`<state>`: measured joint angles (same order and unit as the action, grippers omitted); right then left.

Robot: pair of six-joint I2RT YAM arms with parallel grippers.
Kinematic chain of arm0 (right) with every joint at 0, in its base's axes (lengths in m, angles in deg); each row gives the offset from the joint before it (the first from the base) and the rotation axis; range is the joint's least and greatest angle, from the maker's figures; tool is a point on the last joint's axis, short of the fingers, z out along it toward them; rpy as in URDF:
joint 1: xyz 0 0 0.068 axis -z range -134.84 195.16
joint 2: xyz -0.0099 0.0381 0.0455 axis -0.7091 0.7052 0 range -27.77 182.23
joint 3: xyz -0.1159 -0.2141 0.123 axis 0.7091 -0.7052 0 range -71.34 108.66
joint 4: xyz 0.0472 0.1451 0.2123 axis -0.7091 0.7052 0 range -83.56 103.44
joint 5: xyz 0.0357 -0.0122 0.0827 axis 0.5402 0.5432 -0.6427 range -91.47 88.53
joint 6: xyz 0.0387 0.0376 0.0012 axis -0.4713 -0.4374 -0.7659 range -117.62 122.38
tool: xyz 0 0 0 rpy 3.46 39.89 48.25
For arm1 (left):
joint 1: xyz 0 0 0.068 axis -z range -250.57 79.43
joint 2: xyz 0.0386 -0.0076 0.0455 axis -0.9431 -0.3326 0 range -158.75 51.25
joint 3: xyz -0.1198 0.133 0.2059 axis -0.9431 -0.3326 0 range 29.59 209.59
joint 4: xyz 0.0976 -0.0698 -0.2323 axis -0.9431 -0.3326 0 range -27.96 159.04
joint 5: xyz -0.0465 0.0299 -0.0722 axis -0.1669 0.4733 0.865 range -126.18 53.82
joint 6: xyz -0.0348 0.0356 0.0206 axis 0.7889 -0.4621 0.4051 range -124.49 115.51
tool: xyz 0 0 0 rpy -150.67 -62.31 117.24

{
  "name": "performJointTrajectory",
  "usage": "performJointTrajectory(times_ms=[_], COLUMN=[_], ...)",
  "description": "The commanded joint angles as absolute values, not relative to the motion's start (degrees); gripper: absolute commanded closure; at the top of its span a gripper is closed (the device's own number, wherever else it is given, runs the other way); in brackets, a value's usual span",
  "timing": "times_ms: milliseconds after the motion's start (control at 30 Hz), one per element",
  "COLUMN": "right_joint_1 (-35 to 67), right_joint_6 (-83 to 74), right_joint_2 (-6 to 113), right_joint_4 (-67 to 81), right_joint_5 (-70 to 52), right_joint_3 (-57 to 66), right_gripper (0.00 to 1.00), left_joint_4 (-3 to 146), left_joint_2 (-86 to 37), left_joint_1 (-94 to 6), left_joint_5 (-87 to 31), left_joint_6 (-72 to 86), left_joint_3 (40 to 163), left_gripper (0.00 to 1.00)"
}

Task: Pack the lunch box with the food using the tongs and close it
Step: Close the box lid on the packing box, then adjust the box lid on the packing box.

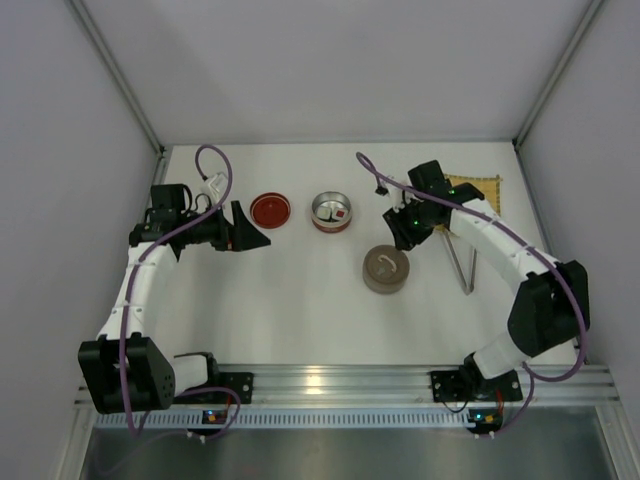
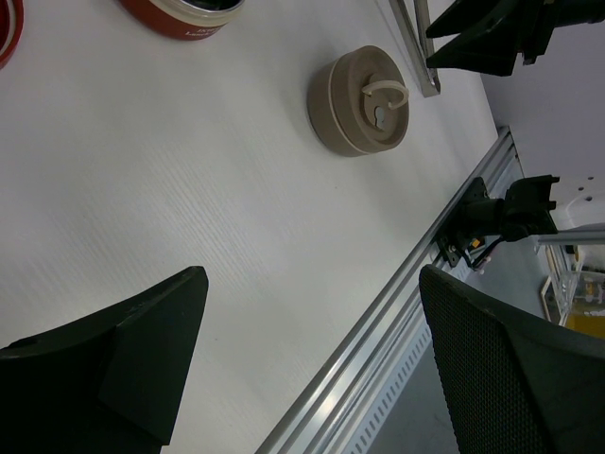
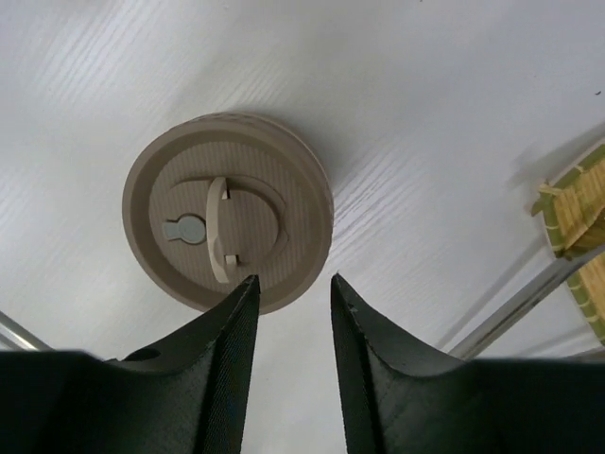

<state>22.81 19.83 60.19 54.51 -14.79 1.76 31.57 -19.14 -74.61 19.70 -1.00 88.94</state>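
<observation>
The lunch box, a round red tin with a silver inside, stands open at table centre with a small red-and-white piece of food in it. Its rim also shows in the left wrist view. The silver tongs lie on the table right of a beige round lid with a loop handle. My right gripper hovers just above that lid, its jaws narrowly open with nothing between them. My left gripper hangs wide open and empty, left of a red disc.
A yellow woven mat lies at the back right, partly under the right arm, and its corner shows in the right wrist view. Grey walls close in the back and sides. An aluminium rail runs along the near edge.
</observation>
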Motion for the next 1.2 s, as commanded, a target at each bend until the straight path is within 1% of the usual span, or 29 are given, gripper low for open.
performJointTrajectory(times_ms=[0,33,100,133,200,233,267,333,433,667,800,1033,1167], right_joint_1=[23.4,23.4,23.4,23.2,23.1,23.1,23.2,23.2,23.1,23.4,25.6,32.8,34.3], right_joint_6=[22.7,23.6,25.6,26.2,26.1,26.5,26.8,27.6,28.3,29.2,29.6,32.4,34.8], right_joint_2=[58.0,57.3,55.9,55.6,55.6,56.5,57.6,60.3,63.2,68.5,71.2,76.3,78.0], right_joint_4=[51.2,51.9,54.3,55.2,56.1,57.9,58.8,61.7,62.6,61.2,60.3,62.8,64.0], right_joint_5=[-11.3,-15.5,-22.0,-27.9,-31.5,-34.3,-35.3,-38.9,-41.0,-37.1,-36.4,-41.8,-42.7], right_joint_3=[4.6,4.9,5.7,5.9,6.3,6.5,7.1,7.4,7.1,6.5,6.6,8.4,8.2], right_gripper=[0.65,0.73,0.81,0.88,0.94,0.99,1.00,1.00,1.00,1.00,1.00,1.00,1.00], left_joint_4=[33.6,33.6,33.7,33.7,33.8,33.8,33.9,33.8,33.5,33.4,33.2,33.5,34.2], left_joint_2=[-18.9,-18.9,-18.8,-18.9,-18.9,-19.0,-19.0,-19.0,-19.1,-19.7,-19.9,-20.3,-21.0], left_joint_1=[-75.0,-75.0,-75.0,-74.9,-74.9,-75.0,-75.0,-74.9,-74.9,-74.9,-75.0,-74.9,-75.0], left_joint_5=[20.4,20.5,20.7,20.8,20.9,21.0,21.0,21.0,20.9,20.6,20.6,19.5,19.5], left_joint_6=[-1.6,-1.7,-1.6,-1.6,-1.5,-1.5,-1.4,-1.5,-1.8,-2.3,-2.8,-3.5,-3.4], left_joint_3=[89.0,88.9,88.7,88.8,88.8,88.9,89.0,89.0,89.4,90.2,90.4,90.1,90.2], left_gripper=[0.02,0.02,0.02,0.02,0.02,0.02,0.02,0.02,0.02,0.02,0.02,0.02,0.02])
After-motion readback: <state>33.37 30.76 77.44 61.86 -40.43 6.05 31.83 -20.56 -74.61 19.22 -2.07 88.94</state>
